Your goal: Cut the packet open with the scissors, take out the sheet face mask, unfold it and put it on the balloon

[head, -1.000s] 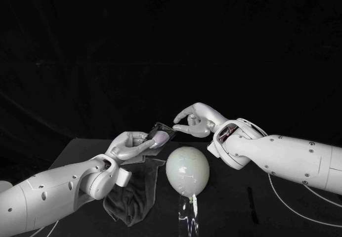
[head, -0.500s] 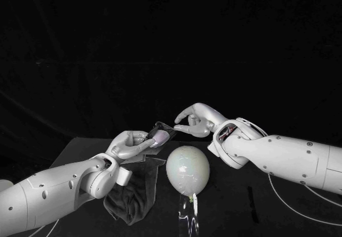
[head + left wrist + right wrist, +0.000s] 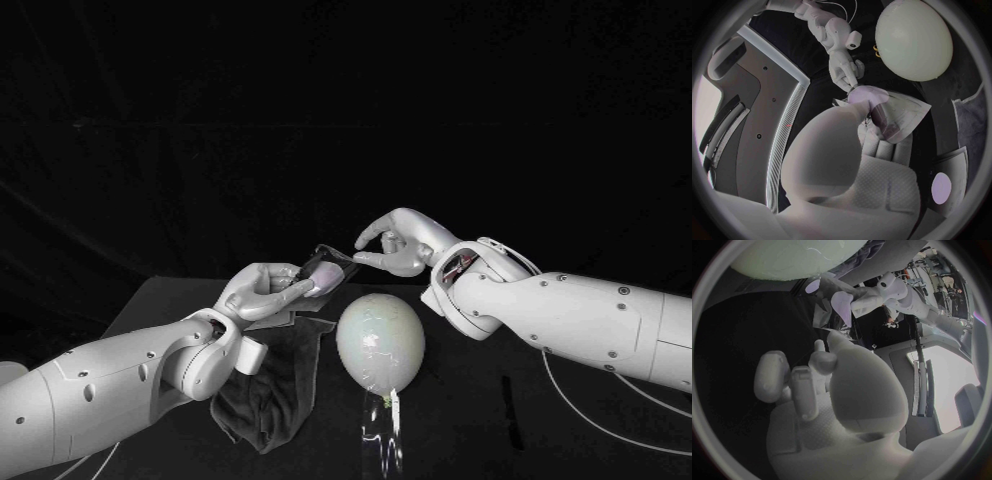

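On the black worktop (image 3: 159, 300), the largest item is a dark cloth (image 3: 267, 395). It lies crumpled on the robot's left side, partly under the left wrist and just beside the balloon.

The balloon (image 3: 379, 340) is pale and egg-shaped. It lies at the middle of the worktop with its narrow, knotted end toward the robot. A clear, glinting strip (image 3: 382, 432) runs from the knot toward the near edge. No hand touches the balloon.

The left hand (image 3: 267, 292) is raised above the worktop, behind the cloth and to the left of the balloon. Its fingers are wrapped around the lower part of the packet, so this hand grips the packet.

The right hand (image 3: 397, 243) is raised beyond the balloon's rounded end. Thumb and one finger reach toward the left hand, and the remaining fingers are curled back. In the left wrist view the fingertips (image 3: 849, 82) meet the packet's upper edge. It cannot be determined whether they grip the edge or only touch it.

The packet (image 3: 326, 272) is dark and see-through with a pale lilac oval patch. It is held off the worktop between the two hands, tilted, with its upper end toward the right hand. It is above and apart from the balloon.
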You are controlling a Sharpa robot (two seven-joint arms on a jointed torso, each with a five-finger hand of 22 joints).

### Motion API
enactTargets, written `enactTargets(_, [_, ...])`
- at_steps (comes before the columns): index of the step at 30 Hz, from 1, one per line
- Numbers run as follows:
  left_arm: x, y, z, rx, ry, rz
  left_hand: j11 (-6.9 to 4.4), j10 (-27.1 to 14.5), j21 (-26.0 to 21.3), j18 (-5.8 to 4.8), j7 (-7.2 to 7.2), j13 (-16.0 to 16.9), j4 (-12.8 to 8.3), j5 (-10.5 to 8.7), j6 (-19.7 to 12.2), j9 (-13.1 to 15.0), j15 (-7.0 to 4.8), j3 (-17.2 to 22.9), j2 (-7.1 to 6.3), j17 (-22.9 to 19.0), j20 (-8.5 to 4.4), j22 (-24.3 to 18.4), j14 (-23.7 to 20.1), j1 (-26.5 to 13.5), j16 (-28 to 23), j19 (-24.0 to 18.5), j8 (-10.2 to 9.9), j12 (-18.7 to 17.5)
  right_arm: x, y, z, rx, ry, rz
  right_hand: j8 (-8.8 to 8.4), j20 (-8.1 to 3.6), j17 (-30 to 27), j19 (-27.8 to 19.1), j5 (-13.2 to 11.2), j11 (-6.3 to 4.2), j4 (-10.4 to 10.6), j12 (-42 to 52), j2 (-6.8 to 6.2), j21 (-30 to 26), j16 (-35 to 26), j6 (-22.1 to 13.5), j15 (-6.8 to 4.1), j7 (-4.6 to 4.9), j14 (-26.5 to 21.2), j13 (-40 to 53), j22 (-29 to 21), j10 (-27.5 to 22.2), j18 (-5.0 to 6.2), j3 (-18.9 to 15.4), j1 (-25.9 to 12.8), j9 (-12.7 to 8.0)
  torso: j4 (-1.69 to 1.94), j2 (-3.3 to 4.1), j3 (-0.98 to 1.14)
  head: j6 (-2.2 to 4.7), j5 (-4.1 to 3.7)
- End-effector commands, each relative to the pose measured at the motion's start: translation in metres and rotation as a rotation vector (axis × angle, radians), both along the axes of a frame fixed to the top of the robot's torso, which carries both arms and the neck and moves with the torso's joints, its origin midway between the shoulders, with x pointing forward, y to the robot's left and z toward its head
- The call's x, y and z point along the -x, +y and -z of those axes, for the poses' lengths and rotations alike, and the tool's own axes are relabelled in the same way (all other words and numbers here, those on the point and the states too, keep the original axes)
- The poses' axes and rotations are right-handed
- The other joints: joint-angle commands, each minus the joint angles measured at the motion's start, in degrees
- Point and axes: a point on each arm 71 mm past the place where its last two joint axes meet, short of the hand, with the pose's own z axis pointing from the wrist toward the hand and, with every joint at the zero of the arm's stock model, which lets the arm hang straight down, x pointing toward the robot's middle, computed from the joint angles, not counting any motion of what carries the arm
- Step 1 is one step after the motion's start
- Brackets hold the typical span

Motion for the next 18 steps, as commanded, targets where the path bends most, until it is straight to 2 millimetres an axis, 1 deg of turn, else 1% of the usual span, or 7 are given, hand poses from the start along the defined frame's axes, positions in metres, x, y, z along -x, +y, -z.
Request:
enactTargets(1, [0.0004,-0.0015,-0.0022,0.018,-0.007,0.008,-0.36,0.64,0.35,0.64,-0.1,-0.04,-0.32,0.33,0.44,1.19,0.02,-0.07,0.49,0.06,0.01,0.11,0.25,-0.22,0.35,0.52,0.38,-0.01,0.0004,0.0015,0.0004,0.017,-0.005,-0.006,0.26,-0.04,11.32,0.55,-0.16,-0.63,-0.45,24.28,0.09,0.45,0.17,0.28,-0.32,-0.15,5.46,40.57,0.16,4.72,-0.52,0.04,0.73,0.08,0.03,-0.02,0.0,-0.04,-0.01])
enactTargets(11, [0.0,-0.001,-0.0018,0.021,-0.001,0.006,-0.36,0.64,0.36,0.65,-0.1,-0.05,-0.33,0.33,0.44,1.2,0.02,-0.06,0.5,0.06,0.01,0.12,0.25,-0.23,0.35,0.53,0.37,-0.01,0.0012,0.0029,0.0001,0.015,-0.009,-0.009,0.3,-0.05,11.34,0.62,-0.18,-0.64,-0.5,24.81,0.12,0.58,0.18,0.32,-0.33,-0.16,5.46,41.04,0.29,5.01,-0.55,0.1,0.74,0.11,0.01,-0.03,0.0,-0.09,0.11])
enactTargets(17, [-0.0001,-0.0012,-0.0018,0.022,0.001,0.006,-0.36,0.64,0.36,0.65,-0.1,-0.05,-0.33,0.33,0.44,1.2,0.02,-0.06,0.5,0.06,0.01,0.12,0.25,-0.23,0.35,0.53,0.37,-0.01,0.0032,0.0058,0.0002,0.015,-0.006,-0.02,0.32,-0.06,11.39,0.66,-0.26,-0.64,-0.52,25.07,0.04,0.64,0.2,0.35,-0.33,-0.15,5.47,41.28,0.36,5.15,-0.57,0.08,0.67,0.14,-0.03,-0.01,-0.01,-0.22,0.08])
enactTargets(18, [-0.0001,-0.0012,-0.0017,0.022,0.001,0.006,-0.36,0.64,0.36,0.65,-0.1,-0.05,-0.33,0.33,0.44,1.2,0.02,-0.06,0.5,0.06,0.01,0.12,0.25,-0.23,0.35,0.53,0.37,-0.01,0.0033,0.0061,0.0002,0.016,-0.005,-0.021,0.32,-0.06,11.39,0.66,-0.26,-0.64,-0.52,25.07,0.04,0.64,0.2,0.35,-0.33,-0.15,5.47,41.28,0.36,5.15,-0.57,0.08,0.67,0.14,0.01,-0.03,0.0,-0.25,0.0])
